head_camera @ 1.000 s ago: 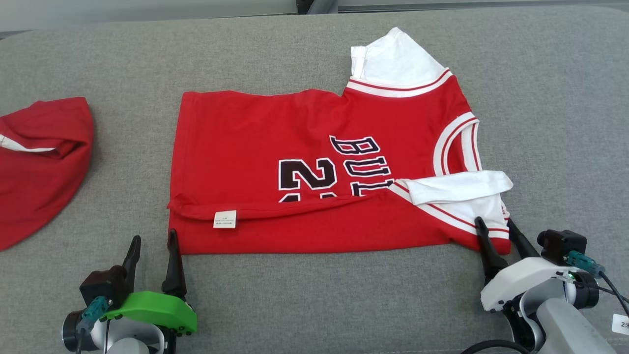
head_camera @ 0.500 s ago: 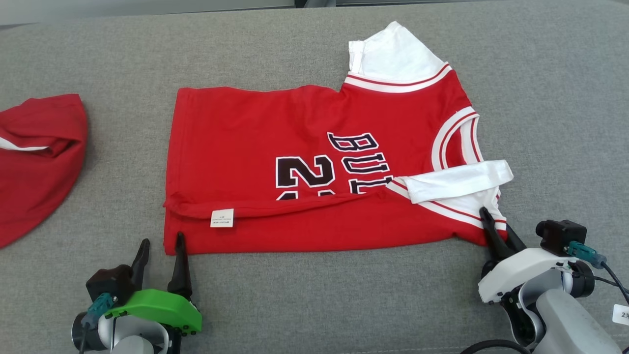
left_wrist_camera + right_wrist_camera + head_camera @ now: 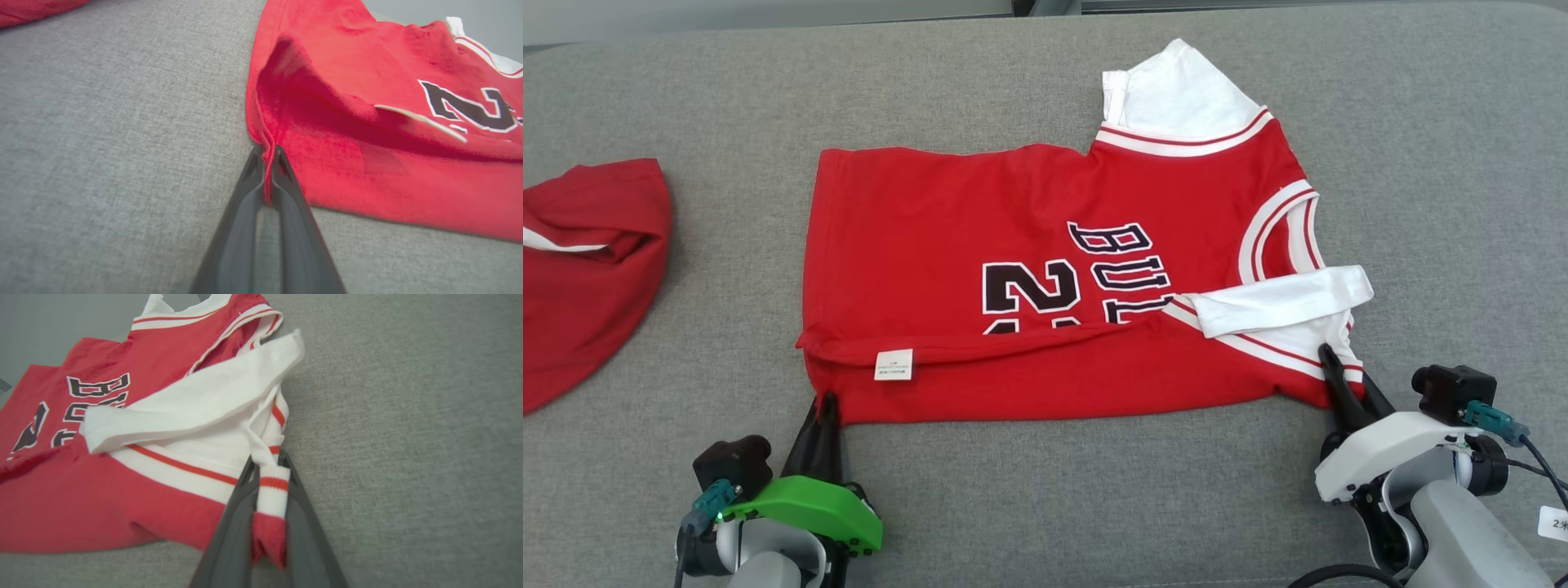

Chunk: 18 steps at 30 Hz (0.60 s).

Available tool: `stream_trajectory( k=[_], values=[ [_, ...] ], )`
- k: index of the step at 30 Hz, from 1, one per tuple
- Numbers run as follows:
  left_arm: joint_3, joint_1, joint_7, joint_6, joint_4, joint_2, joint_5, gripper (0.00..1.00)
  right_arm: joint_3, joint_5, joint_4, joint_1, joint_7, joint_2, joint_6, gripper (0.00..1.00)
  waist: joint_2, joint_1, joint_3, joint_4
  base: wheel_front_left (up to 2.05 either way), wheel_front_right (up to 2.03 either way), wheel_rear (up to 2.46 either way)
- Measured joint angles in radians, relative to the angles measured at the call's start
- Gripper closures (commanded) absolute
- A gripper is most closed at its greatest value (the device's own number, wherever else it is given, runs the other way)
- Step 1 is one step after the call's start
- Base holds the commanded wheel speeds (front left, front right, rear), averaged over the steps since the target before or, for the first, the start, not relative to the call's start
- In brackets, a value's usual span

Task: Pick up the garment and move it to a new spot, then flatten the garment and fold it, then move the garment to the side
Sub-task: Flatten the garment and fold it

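Head view: shirt (image 3: 1045, 269) lies part-folded on the bench (image 3: 1045, 506); left pincer (image 3: 825, 402) clamps its near hem corner, right pincer (image 3: 1342, 371) clamps the striped armhole edge. That left bite looks thin, perhaps one layer: lift unevenly and it slips, undoing the fold.

From my end the jersey (image 3: 1013, 212) reads as soft matt knit, its lettering a flatter, smoother print. The label (image 3: 894, 365) is thin and white (cloth or paper, I can't tell). The grey cover (image 3: 1045, 506) is coarse matt weave. Left gripper (image 3: 268, 152) and right gripper (image 3: 267, 457): smooth dark plastic fingers, dull sheen. Green shell (image 3: 805, 510) and white shell (image 3: 1380, 457) look like glossier plastic.
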Motion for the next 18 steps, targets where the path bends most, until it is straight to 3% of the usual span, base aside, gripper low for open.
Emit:
stream_trajectory(
  k=[5,11,18],
  values=[
    [-0.04,0.001,0.001,-0.002,-0.045,-0.003,-0.049,1.0,0.001,0.017,0.004,-0.001,0.0,0.008,0.0,1.0,0.0,0.0,-0.014,0.008,0.0,0.0,0.0],
    [0.002,-0.023,0.001,-0.002,-0.128,0.002,-0.05,1.0,0.015,0.084,0.035,-0.07,0.001,-0.012,0.0,1.0,0.0,0.0,-0.04,0.015,0.0,0.0,0.0],
    [0.011,-0.054,0.001,-0.004,-0.119,0.016,-0.042,1.0,0.069,0.187,0.135,-0.161,0.055,-0.037,0.0,1.0,0.0,0.0,-0.091,0.017,0.0,0.0,0.0]
  ],
)
